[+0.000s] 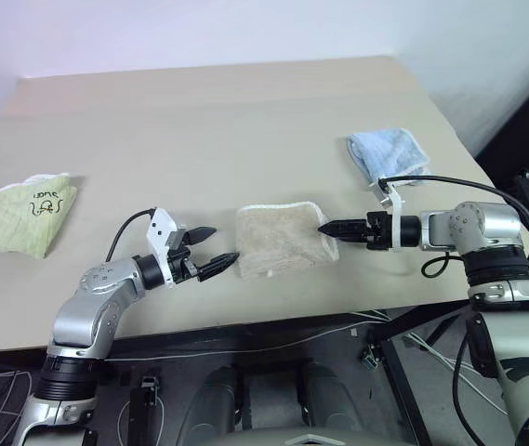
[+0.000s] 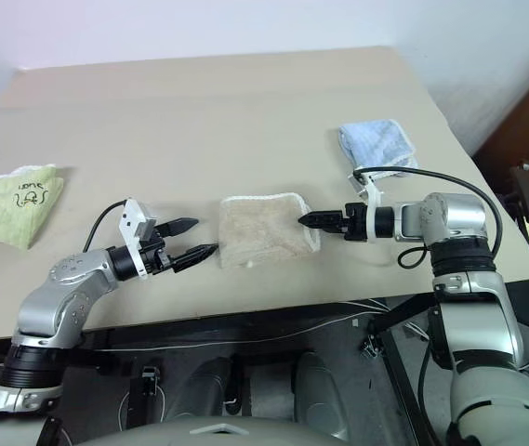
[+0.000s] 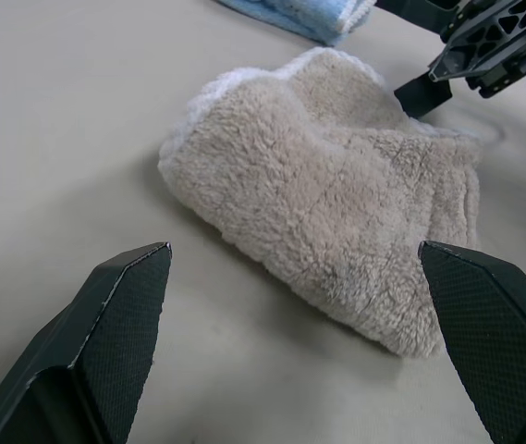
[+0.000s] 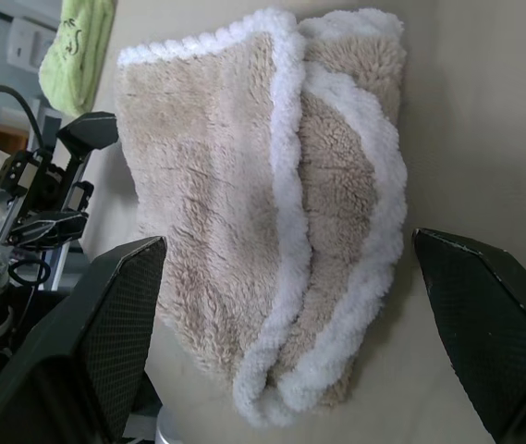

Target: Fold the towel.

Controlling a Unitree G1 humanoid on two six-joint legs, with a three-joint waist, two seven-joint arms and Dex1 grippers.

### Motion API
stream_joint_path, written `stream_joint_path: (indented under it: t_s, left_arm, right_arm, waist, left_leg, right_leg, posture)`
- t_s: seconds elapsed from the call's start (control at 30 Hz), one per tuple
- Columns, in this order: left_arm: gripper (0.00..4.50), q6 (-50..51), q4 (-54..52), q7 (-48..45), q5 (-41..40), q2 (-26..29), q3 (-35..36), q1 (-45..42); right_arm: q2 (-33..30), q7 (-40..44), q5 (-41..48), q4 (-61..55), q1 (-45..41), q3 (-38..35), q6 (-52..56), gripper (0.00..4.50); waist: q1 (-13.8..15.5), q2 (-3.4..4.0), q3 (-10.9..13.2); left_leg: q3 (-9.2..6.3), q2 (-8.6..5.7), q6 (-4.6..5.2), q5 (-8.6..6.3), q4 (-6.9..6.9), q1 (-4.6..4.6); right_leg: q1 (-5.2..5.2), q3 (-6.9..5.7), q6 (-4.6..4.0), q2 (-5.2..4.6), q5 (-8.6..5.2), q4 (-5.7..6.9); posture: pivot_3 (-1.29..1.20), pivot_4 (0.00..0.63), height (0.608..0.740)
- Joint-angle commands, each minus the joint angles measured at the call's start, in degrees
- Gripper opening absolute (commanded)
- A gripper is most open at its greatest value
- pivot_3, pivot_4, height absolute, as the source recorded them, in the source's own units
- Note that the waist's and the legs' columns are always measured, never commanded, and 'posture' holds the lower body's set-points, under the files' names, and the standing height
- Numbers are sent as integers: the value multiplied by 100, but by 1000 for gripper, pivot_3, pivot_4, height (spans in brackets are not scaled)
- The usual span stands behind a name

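Beige towel (image 1: 283, 239) – thick fleecy cloth, nubbly pile, white looped edging. Blue towel (image 1: 387, 153) far right – soft terry cloth. Green cloth (image 1: 24, 213) far left – soft fleecy fabric, dark markings. Table (image 1: 227, 121) – smooth matt tan surface. Left gripper (image 1: 211, 252) and right gripper (image 1: 329, 228) – black matt plastic-looking fingers, finely dimpled pads (image 3: 124, 333).

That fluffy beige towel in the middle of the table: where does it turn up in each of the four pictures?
Left eye view: beige towel, centre, between the two grippers.
Right eye view: towel, just left of centre.
Left wrist view: towel, in the middle, beyond the open left gripper.
Right wrist view: towel, close up, white edging visible, beyond the open right gripper.
Shared landmark: the table beneath it.
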Motion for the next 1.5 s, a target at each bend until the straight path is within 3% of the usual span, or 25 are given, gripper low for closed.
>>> stream_joint_path:
  t_s: [0.03, 0.4, 0.67, 0.77, 1.17, 1.23, 1.4, 1.5]
  left_arm:
    - [4481, -162, -217, -26, 143, 149, -64, 44]
    - [4481, -237, -213, 61, -19, 82, 136, 68]
    - [4481, -174, -10, 530, -626, -119, 1061, -295]
    - [4500, -189, -36, 526, -584, -76, 1054, -197]
    - [4500, -153, -75, 687, -648, -207, 1017, -99]
    - [4500, -161, 62, 680, -625, -163, 1028, -195]
    - [4500, 14, 341, 750, -808, -160, 1182, -508]
    - [4500, 9, 552, 785, -752, -211, 1123, -613]
  right_arm:
    - [429, 183, -138, 330, -153, 337, -119, 4500]
    - [823, 777, -584, 714, -509, 662, -442, 4500]
    - [1092, 852, -909, 1137, -656, 688, -625, 4500]
    - [1094, 890, -932, 1302, -735, 542, -641, 3900]
    - [853, 1017, -605, 113, -125, 398, 86, 10]
    - [831, 856, -443, -373, 9, 181, 216, 10]
    - [1092, -56, 430, -1936, 232, -1419, 778, 10]
    - [1750, -1183, 889, -3184, 344, -2638, 175, 10]
  waist:
    - [-52, 0, 0]
    - [-62, 0, 0]
    - [-63, -5, -3]
    - [-71, -4, -3]
    - [32, -5, -2]
    - [59, -4, -2]
    - [126, -2, -1]
    - [152, -2, -1]
  left_leg:
    - [0, 1, -1, 0, 0, 5]
    - [4, 9, -9, -5, -1, 35]
    - [4, 9, -15, -8, 0, 39]
    - [7, 9, -16, -9, -8, 63]
    - [6, 1, -19, -9, -5, 34]
    - [4, 1, -19, -9, -8, 33]
    - [2, -1, -26, -1, 0, -27]
    - [1, -5, -18, 6, -1, -49]
  right_leg:
    - [2, 2, 0, 2, 0, 5]
    - [1, 17, -14, 18, -3, 44]
    - [0, 17, -7, 18, 0, 53]
    - [15, 23, -9, 23, -1, 53]
    - [0, 19, -9, 8, -3, 43]
    - [-3, 18, -10, 9, -3, 43]
    - [-64, 18, -8, 7, -1, 57]
    - [-86, 17, -6, 5, 0, 58]
  posture:
    - [0, 150, 740]
    - [0, 150, 740]
    - [0, 150, 740]
    - [0, 150, 740]
    - [0, 150, 740]
    - [0, 150, 740]
    - [0, 150, 740]
    - [0, 150, 740]
